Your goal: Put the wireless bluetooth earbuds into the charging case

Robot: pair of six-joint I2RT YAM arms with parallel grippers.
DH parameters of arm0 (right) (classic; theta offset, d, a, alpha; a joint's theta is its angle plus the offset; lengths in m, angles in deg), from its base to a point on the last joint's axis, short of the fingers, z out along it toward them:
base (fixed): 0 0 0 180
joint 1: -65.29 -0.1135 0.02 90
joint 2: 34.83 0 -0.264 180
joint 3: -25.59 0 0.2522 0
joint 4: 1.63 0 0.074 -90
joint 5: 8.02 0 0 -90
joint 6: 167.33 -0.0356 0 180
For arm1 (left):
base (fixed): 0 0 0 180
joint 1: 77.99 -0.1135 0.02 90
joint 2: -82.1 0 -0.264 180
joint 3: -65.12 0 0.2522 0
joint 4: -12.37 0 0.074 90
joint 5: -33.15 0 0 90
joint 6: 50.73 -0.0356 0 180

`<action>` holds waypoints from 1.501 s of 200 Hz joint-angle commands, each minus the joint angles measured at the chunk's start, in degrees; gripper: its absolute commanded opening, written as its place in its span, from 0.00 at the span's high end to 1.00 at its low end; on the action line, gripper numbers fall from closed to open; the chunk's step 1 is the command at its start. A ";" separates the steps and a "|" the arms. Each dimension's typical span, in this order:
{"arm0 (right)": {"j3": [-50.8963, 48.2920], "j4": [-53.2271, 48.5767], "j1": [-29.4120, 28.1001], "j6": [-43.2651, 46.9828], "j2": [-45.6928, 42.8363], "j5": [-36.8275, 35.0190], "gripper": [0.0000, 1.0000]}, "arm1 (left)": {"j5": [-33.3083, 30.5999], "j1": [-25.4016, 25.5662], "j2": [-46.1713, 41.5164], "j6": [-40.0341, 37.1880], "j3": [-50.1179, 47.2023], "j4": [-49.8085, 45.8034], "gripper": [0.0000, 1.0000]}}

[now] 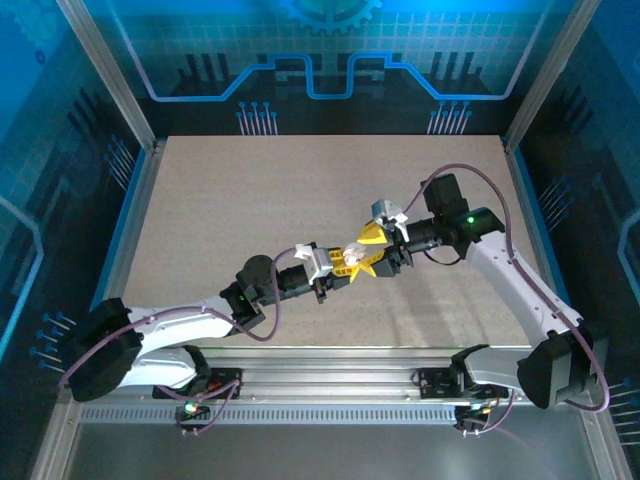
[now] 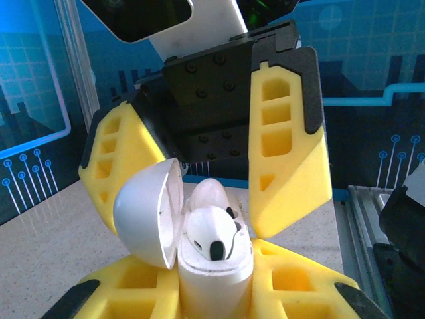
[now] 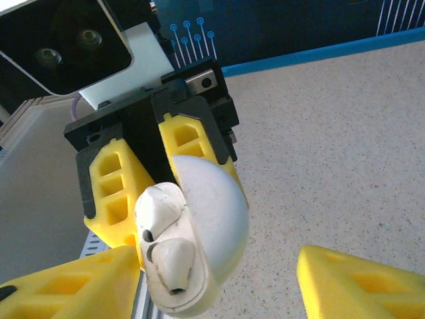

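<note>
Top external view has a big sandy, speckled table [image 1: 250, 200] with blue walls [image 1: 320, 60] all round it, drawn over with bright lines, and grey metal posts [image 1: 105, 70] at the corners. The left arm [image 1: 180, 325] and the right arm [image 1: 510, 270] reach in and meet over the middle. The left gripper [image 1: 347, 263] is squeezed tight on the charging case [image 2: 216, 286] and holds it up off the table. The case's long way runs straight out along the yellow fingers [image 2: 129, 289], with its open mouth facing up. Its round lid [image 2: 143, 212] hangs open to one side. The right gripper's fingers are spread apart, one on each side of the case's far end, and hold nothing. The earbuds [image 2: 212, 232] sit in the mouth of the case
</note>
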 commanded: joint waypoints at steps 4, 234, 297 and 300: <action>1.43 -1.88 -0.70 2.19 -1.39 3.15 0.38 | -0.21 -0.73 -0.78 1.47 1.78 1.23 0.82; -17.88 18.50 3.93 -54.65 -20.20 -36.06 0.42 | 12.34 -13.88 23.21 36.43 24.24 -37.07 0.81; -21.90 17.03 4.17 -60.16 -24.58 -41.25 0.42 | 20.45 -17.03 42.38 46.89 40.54 -50.73 0.79; -22.05 17.05 4.17 -60.22 -24.75 -41.18 0.42 | 20.55 -17.13 42.96 47.19 41.01 -50.99 0.79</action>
